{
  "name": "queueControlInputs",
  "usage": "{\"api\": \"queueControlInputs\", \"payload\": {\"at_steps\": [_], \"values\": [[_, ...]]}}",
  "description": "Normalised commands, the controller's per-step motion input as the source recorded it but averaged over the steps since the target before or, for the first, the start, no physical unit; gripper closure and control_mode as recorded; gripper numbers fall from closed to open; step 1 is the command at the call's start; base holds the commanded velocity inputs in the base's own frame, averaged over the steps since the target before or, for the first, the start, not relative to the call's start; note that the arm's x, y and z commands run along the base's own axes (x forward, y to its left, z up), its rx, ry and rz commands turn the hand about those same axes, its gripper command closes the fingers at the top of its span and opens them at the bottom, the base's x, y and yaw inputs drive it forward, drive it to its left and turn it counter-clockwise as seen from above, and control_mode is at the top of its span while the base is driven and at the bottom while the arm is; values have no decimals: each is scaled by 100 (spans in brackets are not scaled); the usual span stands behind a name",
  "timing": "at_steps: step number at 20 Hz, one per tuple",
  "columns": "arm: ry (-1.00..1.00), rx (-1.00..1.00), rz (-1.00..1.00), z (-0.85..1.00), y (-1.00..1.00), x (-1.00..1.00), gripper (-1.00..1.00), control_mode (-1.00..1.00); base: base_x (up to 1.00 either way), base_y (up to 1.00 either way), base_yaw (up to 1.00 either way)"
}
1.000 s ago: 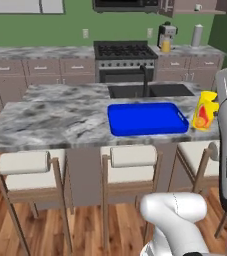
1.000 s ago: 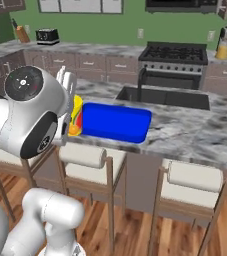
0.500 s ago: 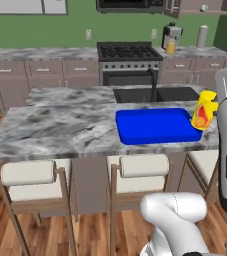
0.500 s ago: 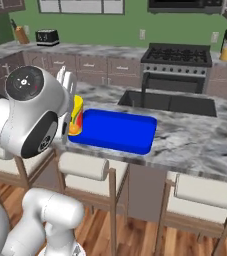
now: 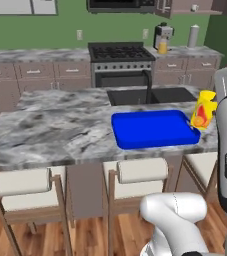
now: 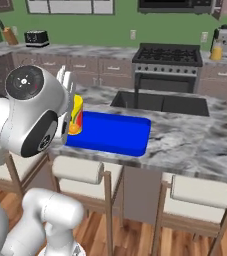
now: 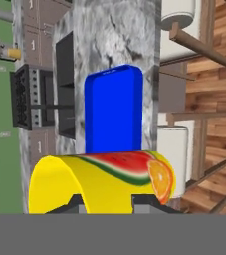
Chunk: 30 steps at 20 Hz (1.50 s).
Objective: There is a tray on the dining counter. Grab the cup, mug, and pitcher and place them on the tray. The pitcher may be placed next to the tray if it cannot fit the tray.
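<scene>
Left base view: arm rises as a tall white-and-dark column at 3 o'clock, cutting off the right edge. The cup hangs in the air just past the tray's right rim, tilted, yellow with a red-orange mark on its side. Tray is bright blue, rounded corners, sits on the marbled bench near the front edge, sink just behind it. Pitcher is well apart, at 1 o'clock on the back worktop beside the stove, orange contents visible. Jaws themselves are hidden behind the arm here.

Right base view: big white joint fills 9 o'clock. Cup peeks out from behind it, over the tray's left end; whether it touches the rim I cannot tell. Pitcher at 2 o'clock, far counter.

Hand view: camera rolled sideways. Gripper at 6 o'clock, jaws pinching the cup, which lies across the lower frame; here the print reads as watermelon and an orange slice. Tray straight ahead at 12 o'clock, nothing on it.
</scene>
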Motion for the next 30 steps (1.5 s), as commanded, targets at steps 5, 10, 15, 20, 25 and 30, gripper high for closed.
{"api": "queueControlInputs", "payload": {"at_steps": [5,10,15,20,25,30], "values": [[0,0,0,0,0,0,100,100,32,0,-18],[0,0,0,0,0,0,100,100,36,0,-16],[0,0,0,0,0,0,100,100,46,0,-7],[0,0,0,0,0,0,100,100,50,0,0],[0,0,0,0,0,0,100,100,43,0,0],[0,0,0,0,0,0,100,100,8,0,0]]}}
